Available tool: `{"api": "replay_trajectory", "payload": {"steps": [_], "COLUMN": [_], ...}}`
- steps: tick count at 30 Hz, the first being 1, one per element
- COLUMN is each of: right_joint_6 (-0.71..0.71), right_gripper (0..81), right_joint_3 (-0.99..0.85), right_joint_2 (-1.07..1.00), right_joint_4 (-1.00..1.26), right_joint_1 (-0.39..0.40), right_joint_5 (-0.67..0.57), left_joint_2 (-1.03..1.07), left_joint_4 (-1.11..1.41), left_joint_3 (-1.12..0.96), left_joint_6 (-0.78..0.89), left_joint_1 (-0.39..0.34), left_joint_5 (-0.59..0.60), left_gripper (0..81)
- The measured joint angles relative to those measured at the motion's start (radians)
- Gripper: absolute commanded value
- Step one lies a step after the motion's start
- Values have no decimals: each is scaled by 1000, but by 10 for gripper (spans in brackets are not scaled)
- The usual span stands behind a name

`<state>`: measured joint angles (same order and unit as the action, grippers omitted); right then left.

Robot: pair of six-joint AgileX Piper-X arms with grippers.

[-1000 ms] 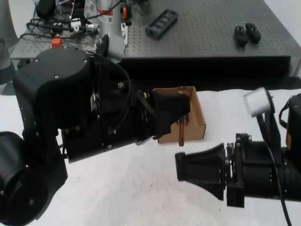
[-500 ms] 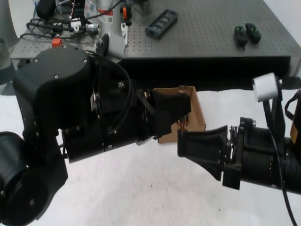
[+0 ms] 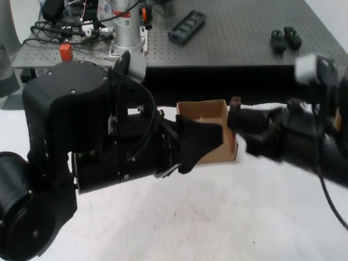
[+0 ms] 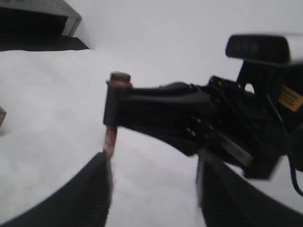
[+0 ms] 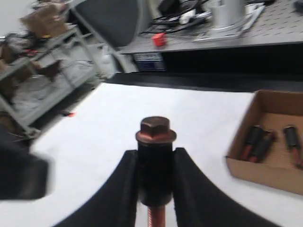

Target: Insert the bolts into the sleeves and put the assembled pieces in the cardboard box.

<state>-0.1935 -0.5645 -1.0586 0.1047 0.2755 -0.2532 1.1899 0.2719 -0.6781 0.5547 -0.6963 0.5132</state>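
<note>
Right jaws clamped on black sleeve (image 5: 154,175); copper bolt (image 5: 155,133) head pokes above, shank below. Piece held upright over table (image 5: 118,118), just right of box (image 3: 202,111). Left jaws wide, empty, by box's near left corner. Finished pieces (image 5: 258,142) lie in box. Judgement: assembly stiff, light, smooth; bolt may slide out if tipped. Best hold: sleeve mid-body, under head.

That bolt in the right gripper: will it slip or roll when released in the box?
Probably stiff, heavy for its size: the bolt looks like coppery metal. The right gripper clamps its smooth black sleeve, so it might slide. Released, it could roll until a cardboard box wall stops it.
</note>
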Motion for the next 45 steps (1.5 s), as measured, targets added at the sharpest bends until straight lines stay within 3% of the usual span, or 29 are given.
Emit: {"api": "replay_trajectory", "payload": {"steps": [2, 8, 10, 11, 13, 19, 21, 26, 28, 30, 34, 36, 38, 41, 43, 45], "right_joint_6": [70, 162, 183, 193, 193, 193, 193, 193, 193, 193, 193, 193, 193, 141, 130, 130], "right_gripper": [29, 29, 29, 29, 29, 10, 60, 336, 354, 324, 188, 102, 3, 29, 29, 29], "right_joint_3": [-119, -350, -444, -498, -592, -775, -798, -818, -821, -822, -765, -677, -483, -79, 117, 226], "right_joint_2": [-163, -483, -606, -668, -770, -953, -973, -985, -974, -934, -813, -730, -522, -68, 222, 386], "right_joint_4": [-33, -98, -141, -171, -224, -345, -360, -380, -383, -403, -456, -451, -407, -300, -277, -278], "right_joint_1": [-33, -40, -40, -40, -40, -40, -40, -50, -60, -78, -101, -108, -110, -98, -95, -95], "right_joint_5": [40, 123, 150, 164, 185, 211, 217, 221, 219, 214, 154, 134, 120, 106, 100, 100], "left_joint_2": [-2, -109, -171, -271, -347, -587, -657, -791, -823, -847, -904, -916, -941, -968, -992, -1004], "left_joint_4": [-28, -212, -322, -489, -563, -642, -649, -734, -780, -817, -867, -881, -904, -925, -934, -937], "left_joint_3": [0, 0, 0, 4, 25, 234, 295, 367, 375, 375, 375, 375, 375, 375, 375, 375], "left_joint_6": [-4, -125, -170, -222, -232, -174, -144, -105, -97, -93, -93, -93, -91, -91, -91, -91], "left_joint_1": [0, 0, 0, 0, 0, 0, 0, 0, 0, 0, 0, 0, 0, 0, 0, 0], "left_joint_5": [-8, -179, -271, -400, -470, -539, -538, -576, -589, -597, -615, -626, -650, -668, -671, -672], "left_gripper": [8, 6, 6, 6, 6, 6, 6, 6, 6, 6, 6, 6, 6, 6, 6, 6]}}
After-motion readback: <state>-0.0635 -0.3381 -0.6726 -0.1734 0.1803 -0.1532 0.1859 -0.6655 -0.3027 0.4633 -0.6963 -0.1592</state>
